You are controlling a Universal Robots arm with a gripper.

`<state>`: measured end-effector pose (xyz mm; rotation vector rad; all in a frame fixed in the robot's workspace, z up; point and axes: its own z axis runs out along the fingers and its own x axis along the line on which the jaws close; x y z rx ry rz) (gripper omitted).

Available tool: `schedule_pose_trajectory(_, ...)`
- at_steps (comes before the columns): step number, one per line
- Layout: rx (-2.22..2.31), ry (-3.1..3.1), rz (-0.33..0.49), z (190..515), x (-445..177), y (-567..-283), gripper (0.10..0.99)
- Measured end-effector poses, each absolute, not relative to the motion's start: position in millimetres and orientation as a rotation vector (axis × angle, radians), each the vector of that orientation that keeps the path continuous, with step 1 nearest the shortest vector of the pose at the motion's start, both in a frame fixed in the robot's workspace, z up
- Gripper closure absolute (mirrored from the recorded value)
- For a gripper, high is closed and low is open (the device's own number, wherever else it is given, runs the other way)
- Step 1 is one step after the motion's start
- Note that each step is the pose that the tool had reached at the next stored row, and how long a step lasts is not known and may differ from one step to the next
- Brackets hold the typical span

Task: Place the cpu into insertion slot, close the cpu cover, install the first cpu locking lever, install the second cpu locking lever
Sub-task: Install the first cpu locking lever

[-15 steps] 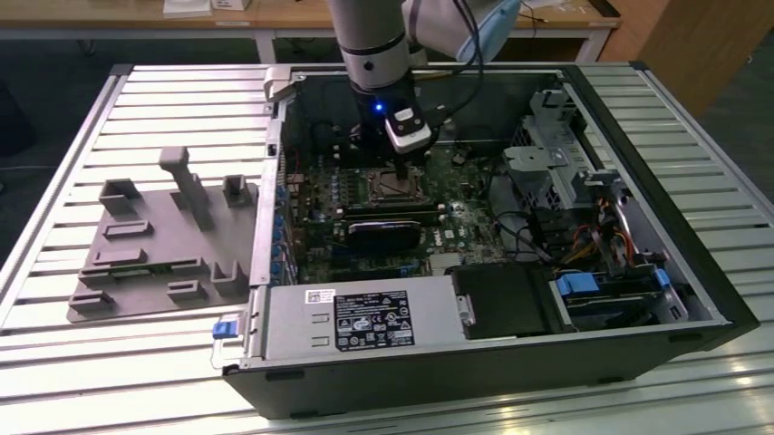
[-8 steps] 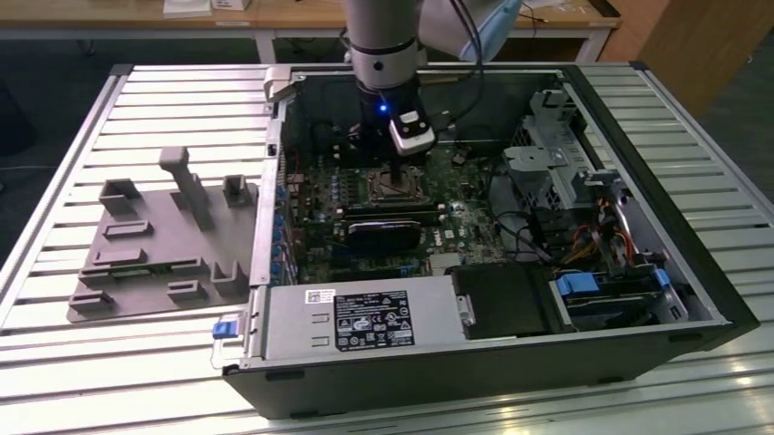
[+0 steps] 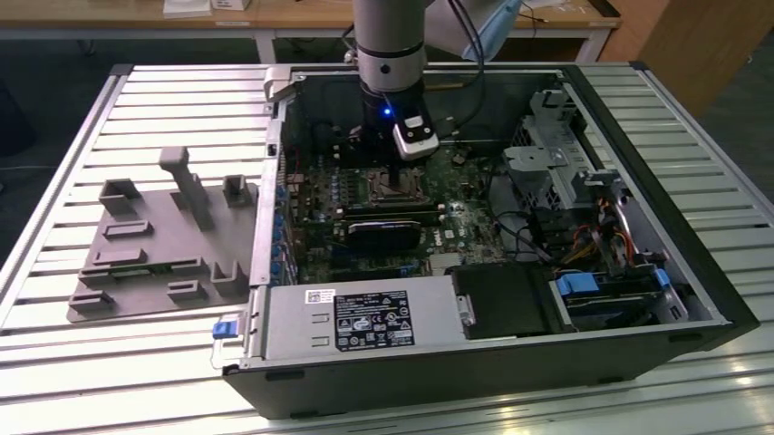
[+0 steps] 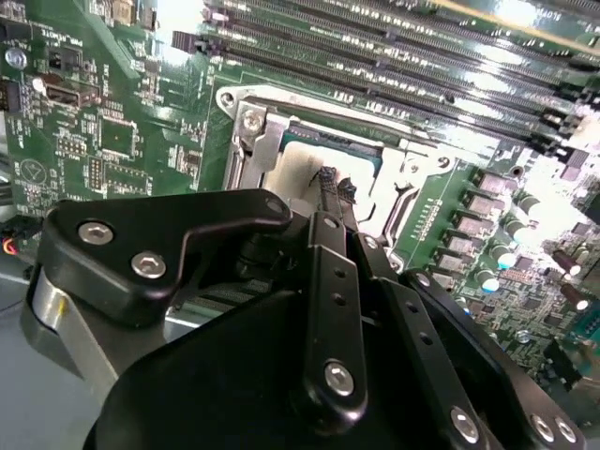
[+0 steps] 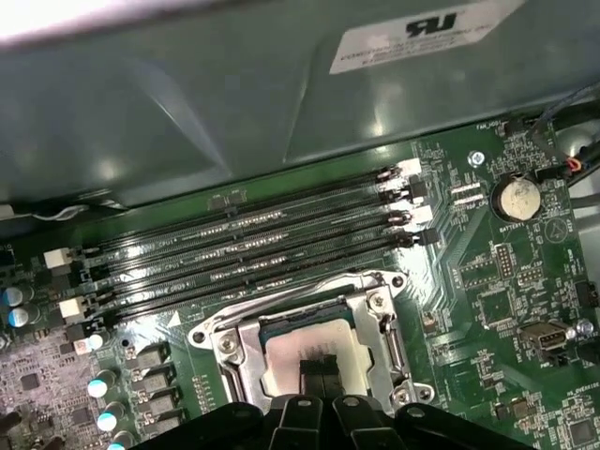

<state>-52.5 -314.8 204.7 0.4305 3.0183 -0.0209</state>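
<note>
The arm reaches straight down into the open computer case [image 3: 677,299], its gripper [image 5: 319,375] with fingers [image 4: 326,183] nearly together, tips resting on the one cpu [image 5: 309,352]. That cpu lies in the insertion slot [image 5: 234,342], the cpu cover [image 5: 389,352] down around it, beside four long memory slots [image 5: 253,244].

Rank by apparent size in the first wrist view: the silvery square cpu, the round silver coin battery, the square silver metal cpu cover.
1. Square silver metal cpu cover, framing the chip.
2. Silvery square cpu, partly hidden by the gripper.
3. Round silver coin battery, clearly smallest.
</note>
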Motion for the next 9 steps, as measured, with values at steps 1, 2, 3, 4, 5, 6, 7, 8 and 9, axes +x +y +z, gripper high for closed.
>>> schedule_pose_trajectory(1, 0.431, 3.018, -0.021, 204.7, -52.5, -314.8, 0.984)
schedule_pose_trajectory(2, 0.431, 3.018, -0.021, 204.7, -52.5, -314.8, 0.984)
schedule_pose_trajectory(3, 0.431, 3.018, -0.021, 204.7, -52.5, -314.8, 0.984)
schedule_pose_trajectory(4, 0.431, 3.018, -0.021, 204.7, -52.5, -314.9, 0.984)
schedule_pose_trajectory(5, 0.430, 3.019, -0.021, 204.7, -52.5, -314.9, 0.984)
schedule_pose_trajectory(6, 0.425, 3.019, -0.021, 204.7, -52.5, -314.9, 0.984)
schedule_pose_trajectory(7, 0.411, 3.021, -0.020, 204.6, -52.5, -314.9, 0.984)
schedule_pose_trajectory(8, 0.389, 3.024, -0.019, 204.5, -52.5, -315.0, 0.984)
schedule_pose_trajectory(9, 0.364, 3.027, -0.018, 204.4, -52.5, -314.9, 0.984)
